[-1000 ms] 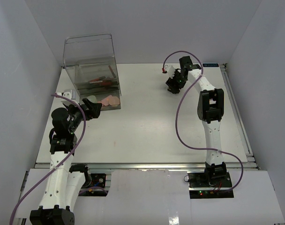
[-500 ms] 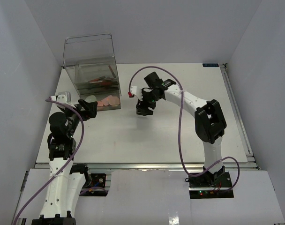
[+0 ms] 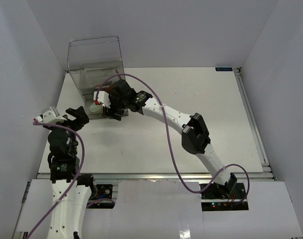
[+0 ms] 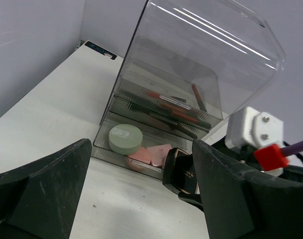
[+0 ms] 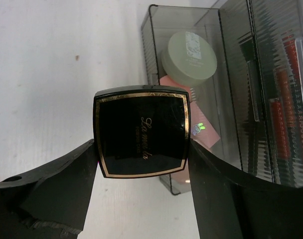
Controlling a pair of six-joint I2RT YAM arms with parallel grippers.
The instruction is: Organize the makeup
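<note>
Nearest my bases, my left gripper (image 3: 77, 116) hangs over the white table (image 3: 156, 144) just short of the box. Its fingers are spread wide with nothing between them.

A little farther on, my right gripper (image 3: 111, 106) reaches across from the other side. Its fingers (image 5: 67, 184) are clamped on two opposite edges of a glossy black square compact with a thin gold border (image 5: 141, 133) (gold script runs across its lid). The compact is at the front corner of the pulled-out smoky grey plastic drawer (image 5: 150, 45), partly over the drawer's wall and partly over bare table. Whether it touches the drawer I cannot tell.

Inside that drawer a pale green round jar (image 4: 125, 138), a flat pink square compact (image 4: 159, 151) and a pink disc (image 4: 138, 159) lie close together.

Beyond stands the tall clear plastic drawer box (image 4: 201, 55). Its upper ribbed drawers hold slim red-and-black sticks (image 4: 174, 106) and a black-handled brush (image 5: 252, 89).
</note>
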